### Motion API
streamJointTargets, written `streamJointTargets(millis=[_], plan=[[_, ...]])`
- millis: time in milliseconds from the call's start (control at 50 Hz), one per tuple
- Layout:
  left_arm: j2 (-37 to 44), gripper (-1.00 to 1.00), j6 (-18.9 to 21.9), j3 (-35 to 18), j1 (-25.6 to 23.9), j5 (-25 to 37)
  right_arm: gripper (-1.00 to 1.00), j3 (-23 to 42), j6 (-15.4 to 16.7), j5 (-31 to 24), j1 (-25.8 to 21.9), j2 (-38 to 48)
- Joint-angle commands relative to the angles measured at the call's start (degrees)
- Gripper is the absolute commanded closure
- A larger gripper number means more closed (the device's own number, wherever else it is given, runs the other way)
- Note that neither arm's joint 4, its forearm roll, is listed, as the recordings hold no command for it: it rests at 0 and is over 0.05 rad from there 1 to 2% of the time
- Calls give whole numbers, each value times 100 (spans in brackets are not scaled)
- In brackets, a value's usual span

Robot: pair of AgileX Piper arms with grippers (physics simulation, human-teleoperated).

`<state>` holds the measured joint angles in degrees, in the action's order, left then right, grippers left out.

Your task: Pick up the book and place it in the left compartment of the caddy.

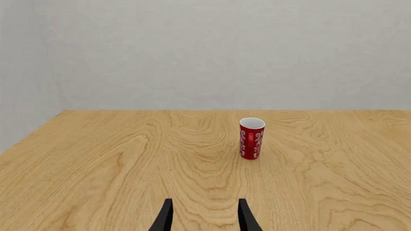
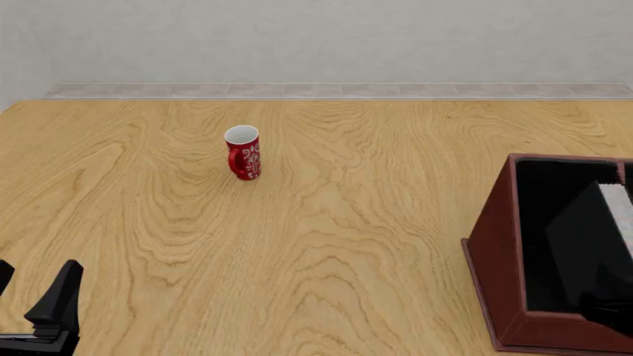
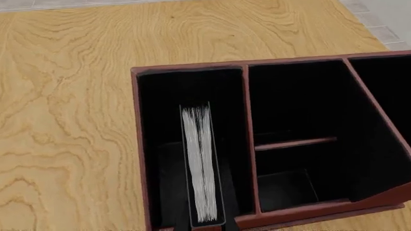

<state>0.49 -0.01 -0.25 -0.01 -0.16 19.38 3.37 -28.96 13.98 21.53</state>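
My left gripper (image 1: 205, 217) has two slim, matte black fingers (image 1: 165, 219) tapering to points; its black, blocky body (image 2: 44, 315) shows no markings.

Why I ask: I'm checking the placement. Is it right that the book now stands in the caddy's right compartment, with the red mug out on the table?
Not quite. The book stands in the left compartment of the caddy, not the right one; the right wrist view shows this. The red mug is indeed out on the table.
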Motion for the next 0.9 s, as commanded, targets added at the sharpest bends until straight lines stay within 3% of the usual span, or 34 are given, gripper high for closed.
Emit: streamJointTargets(millis=[20,900], plan=[[0,-100,-1,0,0,0,100,-253,-129,370,10,82],[1,-100,0,0,0,0,100,-917,-77,1432,-84,629]])
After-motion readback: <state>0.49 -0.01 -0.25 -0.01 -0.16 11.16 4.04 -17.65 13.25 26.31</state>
